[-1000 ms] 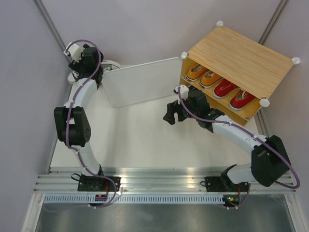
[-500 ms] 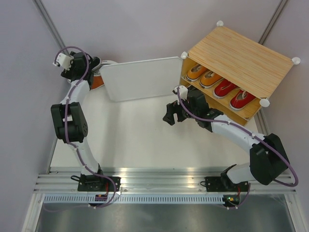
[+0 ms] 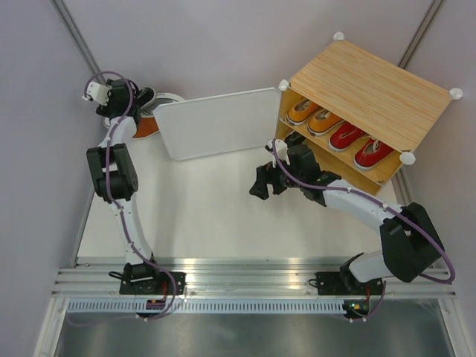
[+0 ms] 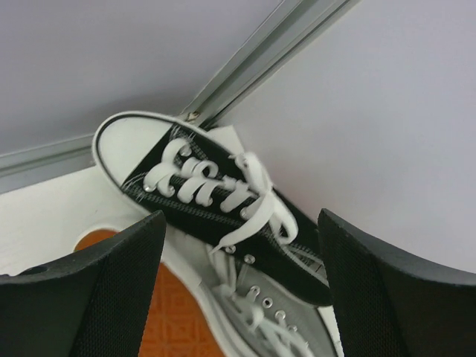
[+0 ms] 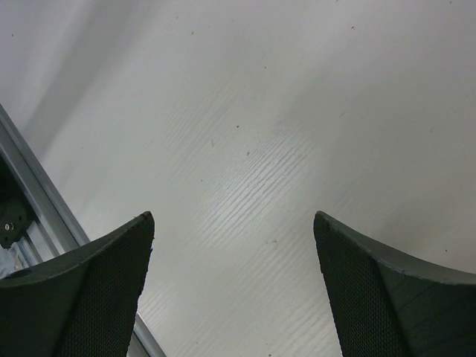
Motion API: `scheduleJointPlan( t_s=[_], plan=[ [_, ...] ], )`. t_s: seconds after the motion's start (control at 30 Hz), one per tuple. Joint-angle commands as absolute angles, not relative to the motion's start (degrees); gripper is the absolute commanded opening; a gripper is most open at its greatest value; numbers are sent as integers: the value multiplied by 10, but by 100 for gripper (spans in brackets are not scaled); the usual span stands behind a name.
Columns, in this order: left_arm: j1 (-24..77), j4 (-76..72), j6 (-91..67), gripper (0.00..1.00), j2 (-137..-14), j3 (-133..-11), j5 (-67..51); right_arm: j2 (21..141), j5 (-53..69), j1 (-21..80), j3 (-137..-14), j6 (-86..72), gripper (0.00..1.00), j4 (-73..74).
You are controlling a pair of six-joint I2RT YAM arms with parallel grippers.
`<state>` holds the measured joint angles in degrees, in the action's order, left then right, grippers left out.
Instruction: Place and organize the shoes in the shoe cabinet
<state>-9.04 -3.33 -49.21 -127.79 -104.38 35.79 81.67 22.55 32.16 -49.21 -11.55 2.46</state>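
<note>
the shoe cabinet (image 3: 372,85) stands at the far right of the table (image 3: 208,223). its wood-grain top has four white knobs, one at each corner. its one frosted door (image 3: 216,123) is swung open and reaches out to the cabinet's left.

four shoes sit in one row on the shelf inside, toes toward the opening. the first orange shoe (image 3: 301,110) is at the door end of the cabinet, with the second orange shoe (image 3: 325,121) just beside it. next come the first red shoe (image 3: 346,136) and the second red shoe (image 3: 373,152), at the end farthest from the door.

three more shoes lie in a heap well to the left of the cabinet, past the door's free edge, in the far corner. one is a black shoe (image 4: 216,208) with white laces. it lies against a grey shoe (image 4: 271,323). the third is an overturned shoe (image 4: 175,312) showing its orange sole, touching the grey one.

the left gripper (image 4: 242,223) hangs over that heap, far from the cabinet. its two fingers are spread wide, with the black shoe showing in the gap and nothing pinched.

the right gripper (image 3: 260,182) hangs just in front of the cabinet's opening, near the hinge of the door. its two fingers are also spread wide over bare table, holding nothing.
</note>
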Motion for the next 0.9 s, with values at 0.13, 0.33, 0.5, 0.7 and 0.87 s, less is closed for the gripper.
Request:
scheduleJointPlan(
  t_s=[0.13, 0.33, 0.5, 0.7, 0.87],
  plan=[
    [-109, -19, -469, 83, -1377, -1198, 330, 807, 286, 323, -464, -138, 90, -23],
    [-119, -18, -468, 80, -1445, -1259, 316, 815, 314, 330, -472, -135, 89, -2],
    [-123, -20, -459, 79, -1475, -1285, 303, 815, 316, 342, -472, -128, 89, 21],
    [-127, -37, -438, 54, -1532, -1331, 266, 809, 311, 351, -467, -124, 89, 41],
    [-135, -40, -438, 20, -1550, -1350, 243, 792, 302, 357, -448, -123, 88, 47]
  ],
)
